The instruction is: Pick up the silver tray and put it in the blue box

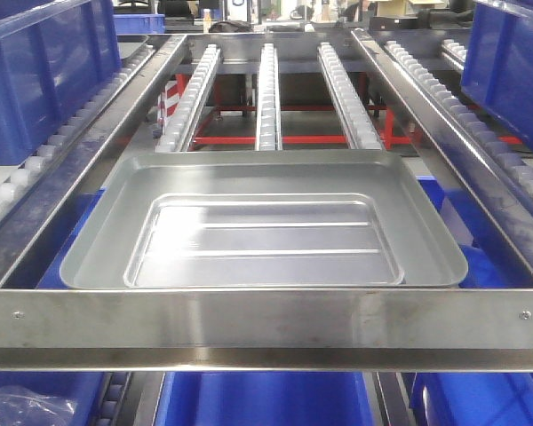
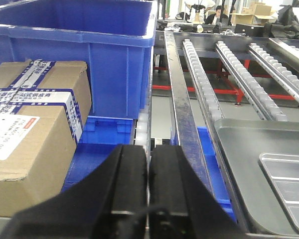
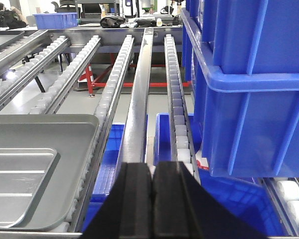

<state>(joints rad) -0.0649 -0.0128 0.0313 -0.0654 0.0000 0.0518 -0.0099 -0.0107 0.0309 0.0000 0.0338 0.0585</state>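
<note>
The silver tray [image 1: 265,182] lies flat on the roller rails in the middle of the rack, just behind the steel front bar. Its left part shows in the left wrist view [image 2: 249,159] and its right part in the right wrist view [image 3: 45,139]. A deep blue box [image 1: 44,71] stands at the left [image 2: 74,55] and another [image 1: 515,62] at the right [image 3: 249,84]. My left gripper [image 2: 148,148] is shut and empty, left of the tray. My right gripper [image 3: 152,165] is shut and empty, right of the tray. Neither gripper shows in the front view.
A steel front bar [image 1: 266,319] crosses in front of the tray. Roller rails [image 1: 268,98] run to the back. A taped cardboard box [image 2: 30,144] sits in front of the left blue box. Lower blue bins [image 1: 266,399] lie beneath the rack.
</note>
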